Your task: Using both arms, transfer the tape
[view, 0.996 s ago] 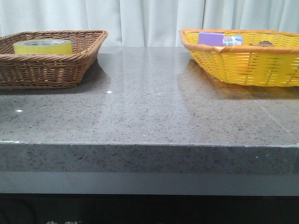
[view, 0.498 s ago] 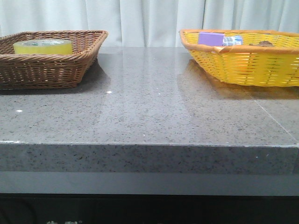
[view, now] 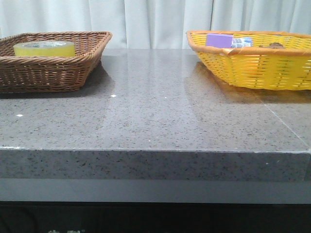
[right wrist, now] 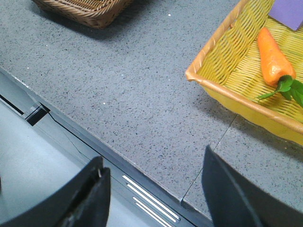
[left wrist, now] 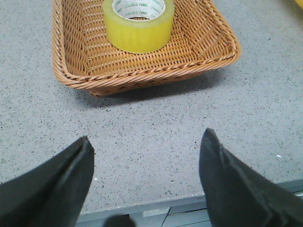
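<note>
The left gripper (left wrist: 147,161) is hanging with its jaws spread wide and nothing between them, its two dark fingers (left wrist: 61,175) hovering over the near edge of the grey speckled stone table (left wrist: 156,123). Just beyond it the brown wicker basket (left wrist: 85,71) is sitting on the tabletop, and the tape (left wrist: 138,22) — a wide roll of translucent yellow packing tape with a white core and green lettering — is lying flat on the basket's floor, hole up, toward the far part of the basket. The roll is well apart from the fingers.

The right gripper (right wrist: 154,182) is likewise gaping, holding nothing, and is hovering over the table's front edge where the stone is meeting a grey metal rail (right wrist: 94,156). Ahead of it the yellow wicker basket (right wrist: 222,52) is holding a toy carrot (right wrist: 273,56) with green leaves, lying on the weave, and a purple box (right wrist: 289,12) beyond the carrot.

In the front view neither arm is showing. The brown basket is sitting at the table's far left with the tape's upper part showing above its rim, the yellow basket at the far right — the two well apart, with bare tabletop between them. White curtains (view: 155,19) are hanging behind.
</note>
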{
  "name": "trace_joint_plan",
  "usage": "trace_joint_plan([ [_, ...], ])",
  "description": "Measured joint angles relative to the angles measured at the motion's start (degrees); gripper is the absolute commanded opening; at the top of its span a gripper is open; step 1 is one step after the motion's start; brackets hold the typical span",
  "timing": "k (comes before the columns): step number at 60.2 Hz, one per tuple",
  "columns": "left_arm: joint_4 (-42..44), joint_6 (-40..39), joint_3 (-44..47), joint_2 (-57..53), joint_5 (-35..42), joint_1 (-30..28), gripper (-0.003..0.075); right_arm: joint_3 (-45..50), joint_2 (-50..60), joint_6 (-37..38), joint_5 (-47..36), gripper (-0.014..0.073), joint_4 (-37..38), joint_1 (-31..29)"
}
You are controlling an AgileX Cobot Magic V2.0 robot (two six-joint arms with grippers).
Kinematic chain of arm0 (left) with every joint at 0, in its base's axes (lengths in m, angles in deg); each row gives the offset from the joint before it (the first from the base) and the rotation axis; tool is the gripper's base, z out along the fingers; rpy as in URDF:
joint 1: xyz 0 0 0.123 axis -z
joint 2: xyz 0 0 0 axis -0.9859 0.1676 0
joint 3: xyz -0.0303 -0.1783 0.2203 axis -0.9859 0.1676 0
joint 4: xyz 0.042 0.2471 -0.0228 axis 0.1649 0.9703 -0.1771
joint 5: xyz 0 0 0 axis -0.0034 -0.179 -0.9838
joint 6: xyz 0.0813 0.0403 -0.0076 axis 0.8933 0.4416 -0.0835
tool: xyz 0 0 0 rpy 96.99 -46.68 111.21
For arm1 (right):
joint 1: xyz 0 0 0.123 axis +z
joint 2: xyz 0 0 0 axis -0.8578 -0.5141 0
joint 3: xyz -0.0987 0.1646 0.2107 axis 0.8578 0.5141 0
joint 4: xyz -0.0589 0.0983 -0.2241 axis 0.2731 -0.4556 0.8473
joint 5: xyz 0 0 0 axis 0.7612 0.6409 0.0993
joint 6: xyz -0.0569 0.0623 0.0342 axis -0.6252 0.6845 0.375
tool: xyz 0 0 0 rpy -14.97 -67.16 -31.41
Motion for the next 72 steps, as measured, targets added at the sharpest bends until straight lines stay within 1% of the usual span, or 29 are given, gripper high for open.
trace_joint_plan([
  [5, 0.00, 0.00, 0.00, 0.00, 0.00, 0.00, 0.0425, 0.00, 0.00, 0.00, 0.00, 0.0443, 0.00, 0.00],
  [10, 0.00, 0.00, 0.00, 0.00, 0.00, 0.00, 0.0335, 0.00, 0.00, 0.00, 0.00, 0.0381, 0.00, 0.00],
  [23, 0.00, 0.00, 0.00, 0.00, 0.00, 0.00, 0.0092, 0.00, 0.00, 0.00, 0.00, 0.0094, 0.00, 0.00],
  [28, 0.00, 0.00, 0.00, 0.00, 0.00, 0.00, 0.0029, 0.00, 0.00, 0.00, 0.00, 0.0000, 0.00, 0.00],
  [31, 0.00, -0.08, 0.00, 0.00, 0.00, 0.00, -0.0014, 0.00, 0.00, 0.00, 0.00, -0.0040, 0.00, 0.00],
  [34, 0.00, -0.08, 0.00, 0.00, 0.00, 0.00, -0.0020, 0.00, 0.00, 0.00, 0.00, -0.0076, 0.00, 0.00],
  [72, 0.00, -0.08, 0.11, 0.00, -0.22, 0.00, -0.0020, 0.00, 0.00, 0.00, 0.00, -0.0071, 0.00, 0.00],
])
